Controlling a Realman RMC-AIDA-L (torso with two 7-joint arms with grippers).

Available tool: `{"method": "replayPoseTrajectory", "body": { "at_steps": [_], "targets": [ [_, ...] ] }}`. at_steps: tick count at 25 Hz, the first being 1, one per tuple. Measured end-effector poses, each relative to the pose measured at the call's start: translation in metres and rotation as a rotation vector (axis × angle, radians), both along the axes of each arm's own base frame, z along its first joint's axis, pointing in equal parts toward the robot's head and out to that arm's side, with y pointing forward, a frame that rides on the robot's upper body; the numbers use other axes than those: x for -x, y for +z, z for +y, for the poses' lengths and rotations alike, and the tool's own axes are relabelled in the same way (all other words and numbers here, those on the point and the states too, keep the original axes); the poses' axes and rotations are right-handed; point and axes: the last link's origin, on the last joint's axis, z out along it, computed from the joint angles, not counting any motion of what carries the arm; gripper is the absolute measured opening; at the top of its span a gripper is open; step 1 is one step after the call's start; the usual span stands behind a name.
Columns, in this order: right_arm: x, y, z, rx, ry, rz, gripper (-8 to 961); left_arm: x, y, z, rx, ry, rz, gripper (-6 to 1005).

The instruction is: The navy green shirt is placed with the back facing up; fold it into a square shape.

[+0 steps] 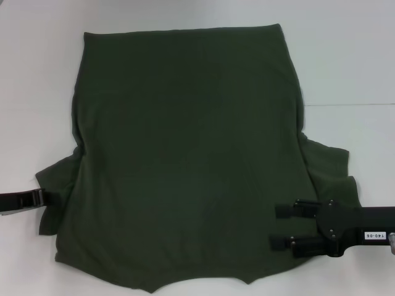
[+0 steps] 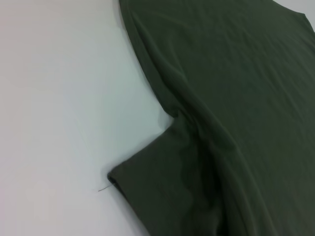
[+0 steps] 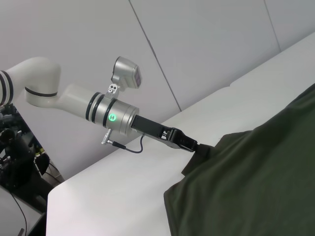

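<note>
While the large, plain, dark olive-green short-sleeved shirt (image 1: 191, 160) of soft matte fabric lies spread flat over the white counter (image 1: 345, 55), covering most of its middle, both arms reach in from the sides at the near end of the garment. Its straight hem runs along the far side of the counter, and the collar end with its small notches lies at the near edge, closest to the robot. One short sleeve juts toward the counter's left edge and the other toward its right edge, the right one rumpled into a few folds.

Over the near right part of the shirt, the black right claw (image 1: 276, 227) comes in from the counter's right edge. Its two fingers (image 1: 293, 211) are spread apart, lying parallel above the fabric beside the right sleeve, with nothing between them.

At the counter's left edge, the black left claw (image 1: 41, 198) meets the tip of the left sleeve. From the right wrist view, the left claw (image 3: 196, 146) at the end of a white and silver arm (image 3: 93, 110) is pinching the edge of that sleeve, which is drawn up slightly into a point. The left wrist view shows the sleeve and body fabric (image 2: 221, 123) lying on the counter.
</note>
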Motion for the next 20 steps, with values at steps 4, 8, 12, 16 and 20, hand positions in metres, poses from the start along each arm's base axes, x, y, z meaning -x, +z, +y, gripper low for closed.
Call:
{"method": "replayPoseTrajectory", "body": {
  "at_steps": [4,8,12,16,20],
  "targets": [
    [0.000,0.000,0.000,0.001,-0.003,0.001,940,-0.001,0.000,0.001,-0.001,-0.002,-0.001,39],
    [0.000,0.000,0.000,0.001,-0.003,0.002,940,-0.002,0.002,0.003,-0.007,-0.005,0.003,36],
    [0.000,0.000,0.000,0.001,-0.004,0.004,940,-0.001,0.014,0.011,-0.036,-0.010,0.037,34],
    [-0.001,0.001,-0.001,0.000,-0.005,0.004,940,0.001,0.035,0.018,-0.061,-0.009,0.094,34],
    [-0.001,0.001,-0.001,-0.001,-0.007,0.004,939,-0.002,0.055,0.026,-0.060,-0.018,0.172,34]
  ]
}}
